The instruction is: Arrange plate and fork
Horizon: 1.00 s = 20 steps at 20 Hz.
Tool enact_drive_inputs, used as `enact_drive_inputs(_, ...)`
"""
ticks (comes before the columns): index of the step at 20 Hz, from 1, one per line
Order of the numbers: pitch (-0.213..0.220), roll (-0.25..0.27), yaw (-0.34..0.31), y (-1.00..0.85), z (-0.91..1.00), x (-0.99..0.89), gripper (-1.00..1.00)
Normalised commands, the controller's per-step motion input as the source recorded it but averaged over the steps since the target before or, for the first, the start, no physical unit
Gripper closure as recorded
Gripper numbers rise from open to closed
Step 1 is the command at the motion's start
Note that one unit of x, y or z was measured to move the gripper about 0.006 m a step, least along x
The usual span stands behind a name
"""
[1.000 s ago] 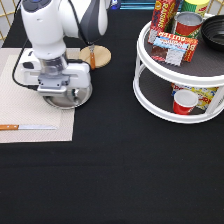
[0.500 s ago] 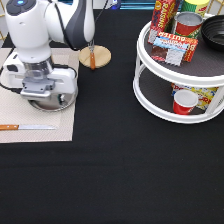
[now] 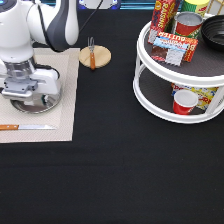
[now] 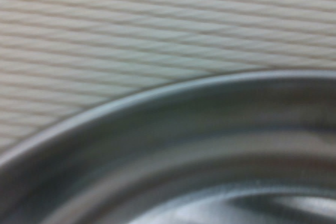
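Observation:
The shiny silver plate (image 3: 48,104) lies low over the beige placemat (image 3: 67,70) at the exterior view's left, mostly hidden under the robot hand. My gripper (image 3: 26,98) sits right on the plate's left part and is wide open. The wrist view shows the plate's rim (image 4: 187,125) up close over the woven placemat (image 4: 112,40). The fork (image 3: 92,54), with an orange-brown handle and silver tines, lies across the small tan wooden disc (image 3: 103,57) just to the right of the placemat's top corner, well apart from the gripper.
A wooden-handled knife (image 3: 25,127) lies on the placemat's lower edge, below the plate. A white two-tier round rack (image 3: 150,97) stands at the right, holding cans, boxes, a black bowl and a red cup (image 3: 184,101). The tabletop is black.
The gripper and the plate moved together to the exterior view's left across the placemat. Fork, disc and knife stayed put.

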Motion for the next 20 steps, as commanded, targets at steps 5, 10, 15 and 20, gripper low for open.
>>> enact_drive_inputs(5, 0.079, 0.004, 0.136, -0.56, 0.0, -0.01, -1.0)
enact_drive_inputs(10, 0.069, 0.005, 0.07, -0.23, 0.19, 0.05, -1.0)
enact_drive_inputs(15, 0.046, -0.031, 0.007, 0.39, 0.55, -0.37, -1.0)
enact_drive_inputs(20, -0.006, -0.085, 0.026, 0.64, 0.59, -0.77, -1.0)
